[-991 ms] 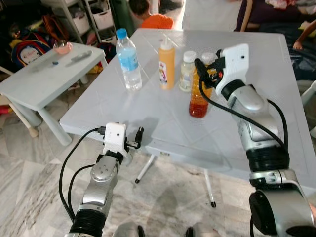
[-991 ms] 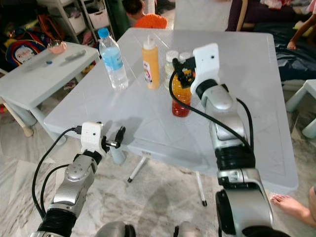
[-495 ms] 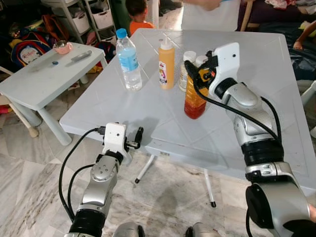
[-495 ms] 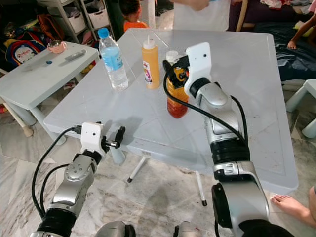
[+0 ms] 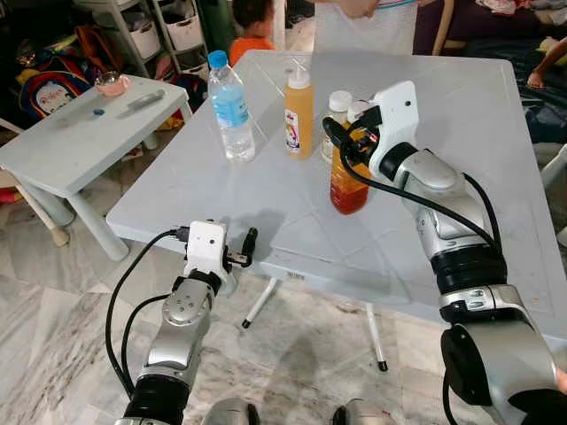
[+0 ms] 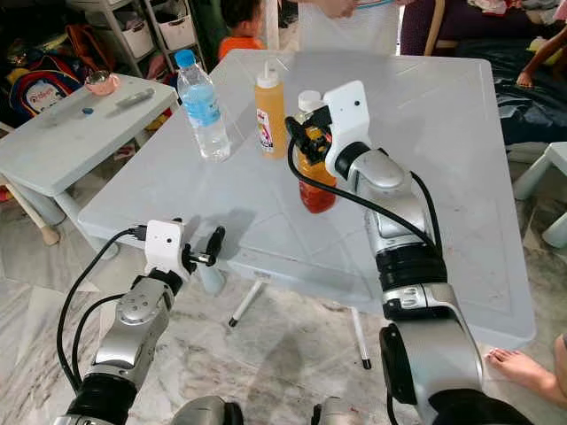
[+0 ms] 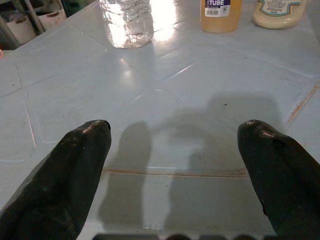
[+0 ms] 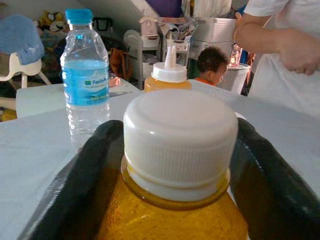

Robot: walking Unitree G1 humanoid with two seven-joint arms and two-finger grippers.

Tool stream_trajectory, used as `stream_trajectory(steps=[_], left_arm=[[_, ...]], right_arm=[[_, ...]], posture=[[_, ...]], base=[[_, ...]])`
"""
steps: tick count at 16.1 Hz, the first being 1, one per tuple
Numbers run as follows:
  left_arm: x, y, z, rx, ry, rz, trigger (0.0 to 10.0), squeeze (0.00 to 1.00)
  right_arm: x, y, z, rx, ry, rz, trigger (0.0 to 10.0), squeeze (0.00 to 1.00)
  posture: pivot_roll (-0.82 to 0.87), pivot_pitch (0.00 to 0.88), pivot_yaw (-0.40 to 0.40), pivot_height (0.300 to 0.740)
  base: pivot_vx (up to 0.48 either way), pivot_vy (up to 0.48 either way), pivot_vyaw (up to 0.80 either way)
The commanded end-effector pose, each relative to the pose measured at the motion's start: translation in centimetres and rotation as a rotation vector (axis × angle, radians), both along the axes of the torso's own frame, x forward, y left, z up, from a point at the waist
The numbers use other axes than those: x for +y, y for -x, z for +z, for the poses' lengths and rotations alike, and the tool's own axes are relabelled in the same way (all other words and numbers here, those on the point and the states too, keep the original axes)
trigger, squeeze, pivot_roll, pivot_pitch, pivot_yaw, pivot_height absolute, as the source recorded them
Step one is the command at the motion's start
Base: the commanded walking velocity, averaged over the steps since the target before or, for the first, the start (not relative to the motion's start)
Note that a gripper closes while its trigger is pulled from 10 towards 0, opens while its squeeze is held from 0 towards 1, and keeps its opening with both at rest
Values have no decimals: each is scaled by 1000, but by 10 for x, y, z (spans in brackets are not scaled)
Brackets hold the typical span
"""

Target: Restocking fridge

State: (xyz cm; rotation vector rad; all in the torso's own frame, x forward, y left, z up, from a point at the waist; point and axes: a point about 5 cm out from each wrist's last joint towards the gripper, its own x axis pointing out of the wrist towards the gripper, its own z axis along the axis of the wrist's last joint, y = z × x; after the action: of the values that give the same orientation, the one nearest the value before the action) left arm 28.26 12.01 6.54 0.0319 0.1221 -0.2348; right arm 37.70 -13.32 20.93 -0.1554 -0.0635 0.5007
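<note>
On the grey table [image 6: 461, 177], the right gripper [image 6: 307, 142] clasps the neck of the amber bottle [image 6: 316, 184], which stands upright beside the orange squeeze bottle [image 6: 270, 115] and a water bottle [image 6: 201, 104] (blue cap). The left gripper [image 6: 211, 246] hovers at the table's near edge, fingers apart.

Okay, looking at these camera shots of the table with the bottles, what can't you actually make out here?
- Amber bottle: its label and upper part are covered by the right gripper in the eye views.
- Small pale bottle: mostly hidden behind the amber bottle and the gripper.
- Orange squeeze bottle: label print too small to read.
- Water bottle: top cut off by the left wrist view's edge.
- Pink thing on the side table: too small to identify.
</note>
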Motion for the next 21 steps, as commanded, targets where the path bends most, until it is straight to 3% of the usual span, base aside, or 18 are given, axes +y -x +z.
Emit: stream_trajectory(steps=[1,11,12,13,15,16,17,19,20,21], left_arm=[[3,0,-1,4,-19,4,10000,0],[0,-5,2,-5,-15,2,10000,0],[1,-5,1,-4,-16,4,10000,0],[1,-4,1,-3,-16,5,10000,0],[-1,-3,0,-4,-18,-4,10000,0],[-2,-3,0,-5,-17,-6,10000,0],[-2,-3,1,-7,-18,-9,10000,0],[-2,-4,2,-9,-18,-11,10000,0],[-2,-5,2,-9,-19,-11,10000,0],[-2,-4,1,-9,-19,-13,10000,0]], right_arm=[[9,-1,1,3,37,41,0,0],[8,4,13,-93,126,42,0,0],[8,5,10,-96,144,37,5608,0],[6,4,11,-112,145,8,10000,0],[3,4,19,-130,128,-21,10000,0],[1,4,21,-133,116,-34,10000,533],[-1,6,23,-143,112,-53,10000,875],[-2,11,29,-159,91,-58,10000,827],[-2,15,33,-167,81,-61,10000,1000],[-2,17,33,-169,80,-63,10000,1000]], posture=[[-79,0,102,740],[-80,0,94,740],[-82,0,98,740],[-82,0,98,740],[-86,0,103,740],[-86,0,103,740],[-86,0,101,740],[-91,0,104,740],[-91,0,104,740],[-91,0,104,740]], base=[[0,0,0],[0,0,0],[0,0,0],[0,0,0],[0,0,0],[0,0,0],[0,0,0],[0,0,0],[0,0,0],[0,0,0]])
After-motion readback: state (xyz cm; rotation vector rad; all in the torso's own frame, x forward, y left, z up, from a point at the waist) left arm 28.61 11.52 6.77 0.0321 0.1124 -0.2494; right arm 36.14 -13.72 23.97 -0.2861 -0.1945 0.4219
